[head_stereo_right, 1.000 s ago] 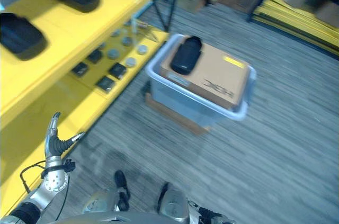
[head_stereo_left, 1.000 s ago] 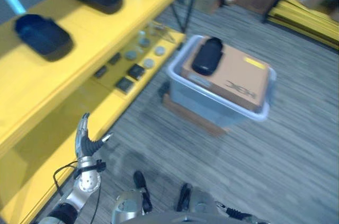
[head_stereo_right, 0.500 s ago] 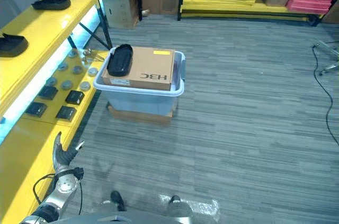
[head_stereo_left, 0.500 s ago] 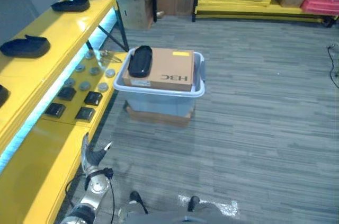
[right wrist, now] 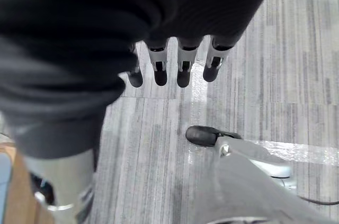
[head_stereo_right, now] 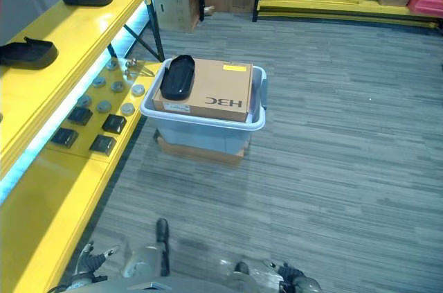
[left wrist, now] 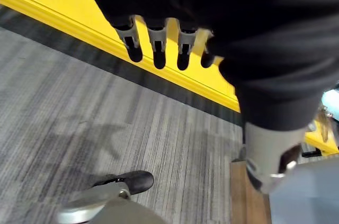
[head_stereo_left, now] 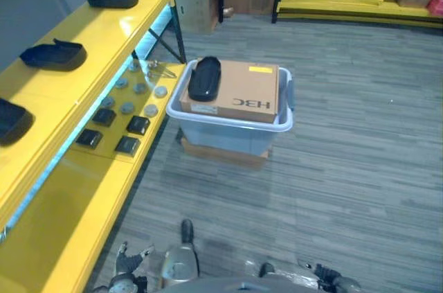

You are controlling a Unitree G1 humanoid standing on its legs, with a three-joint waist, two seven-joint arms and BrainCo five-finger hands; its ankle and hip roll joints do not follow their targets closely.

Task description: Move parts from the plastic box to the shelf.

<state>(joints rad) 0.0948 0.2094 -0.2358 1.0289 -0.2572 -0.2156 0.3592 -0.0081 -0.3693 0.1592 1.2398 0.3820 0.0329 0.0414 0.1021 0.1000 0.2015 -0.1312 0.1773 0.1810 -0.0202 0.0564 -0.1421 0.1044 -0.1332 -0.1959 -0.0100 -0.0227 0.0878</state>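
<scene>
Our next part, the black part (head_stereo_left: pixel 204 78), lies atop the cardboard box (head_stereo_left: pixel 239 91) in the plastic box (head_stereo_left: pixel 235 130), well ahead of us, its long axis pointing away. Both robot hands hang low, relaxed and empty; left robot hand (left wrist: pixel 159 44) nearer the shelf (head_stereo_left: pixel 83 189), right robot hand (right wrist: pixel 175 65) over floor.

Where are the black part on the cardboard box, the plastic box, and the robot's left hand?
black part (head_stereo_left: pixel 205 78), left eye view, middle of its top.
plastic box (head_stereo_left: pixel 228 137), left eye view, front wall.
left hand (left wrist: pixel 156 44), left wrist view, a finger.
</scene>
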